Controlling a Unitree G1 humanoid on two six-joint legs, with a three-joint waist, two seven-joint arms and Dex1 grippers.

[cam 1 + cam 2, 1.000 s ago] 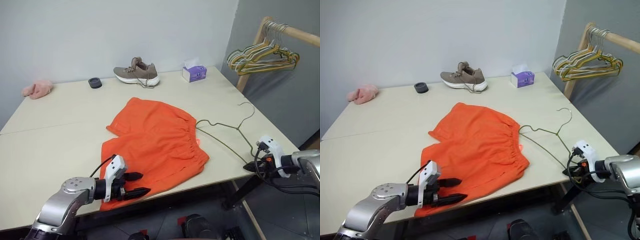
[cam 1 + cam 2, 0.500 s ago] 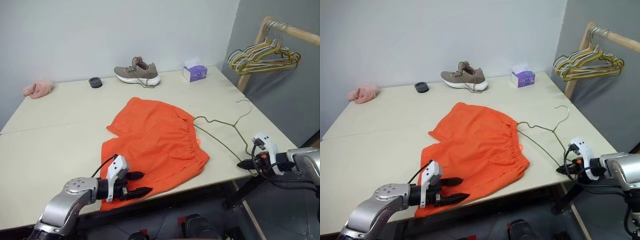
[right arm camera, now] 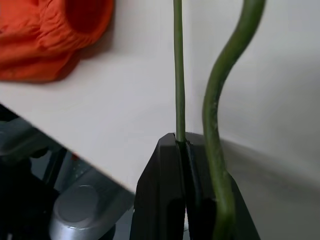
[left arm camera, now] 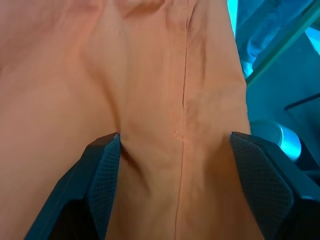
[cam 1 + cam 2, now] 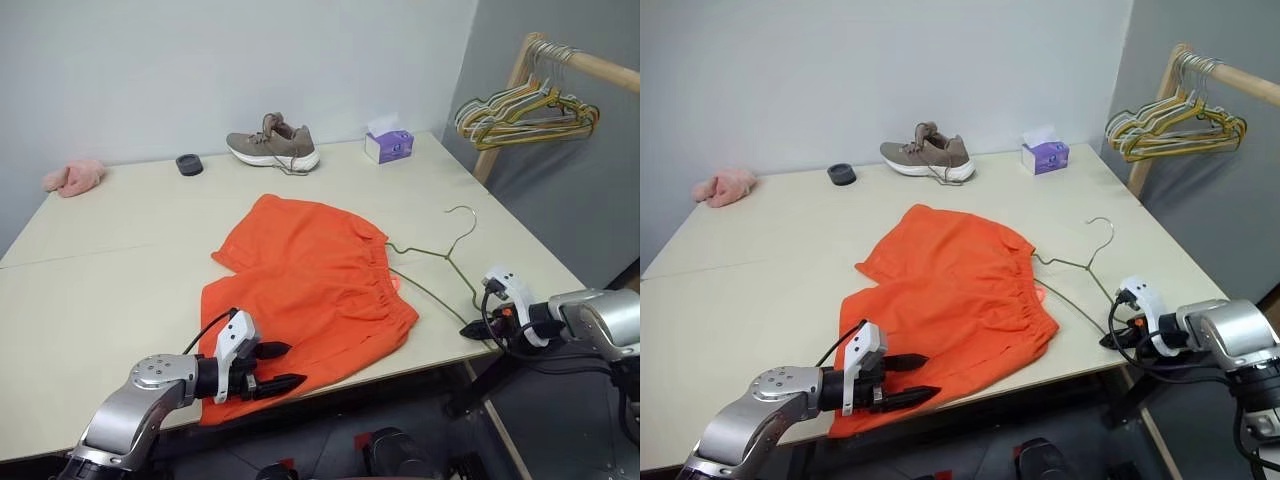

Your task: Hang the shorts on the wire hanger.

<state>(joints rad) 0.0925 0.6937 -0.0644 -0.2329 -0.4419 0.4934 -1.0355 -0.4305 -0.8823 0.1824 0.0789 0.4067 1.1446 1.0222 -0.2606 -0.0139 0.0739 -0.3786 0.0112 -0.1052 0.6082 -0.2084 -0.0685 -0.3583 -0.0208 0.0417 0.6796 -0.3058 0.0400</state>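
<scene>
Table (image 5: pixel 120 240) carries the orange shorts (image 5: pixel 300 290) spread flat near its front edge, waistband toward the robot's right; brown sneaker (image 5: pixel 273 146), purple tissue box (image 5: pixel 388 146) and pink cloth (image 5: pixel 73 177) sit at the far side, well apart. Wire hanger (image 5: pixel 430 262) lies just right of the waistband, hook pointing away. Right gripper (image 5: pixel 474 328) is clamped tight on the hanger's near corner wire at the table edge. Left gripper (image 5: pixel 268 366) has fingers spread wide astride the shorts' near hem, nothing pinched yet. Step in hand looks like bringing hanger to shorts: best to keep the wire low and level, aim the free arm at the waistband opening, and have the left pinch the hem first so fabric doesn't bunch.
</scene>
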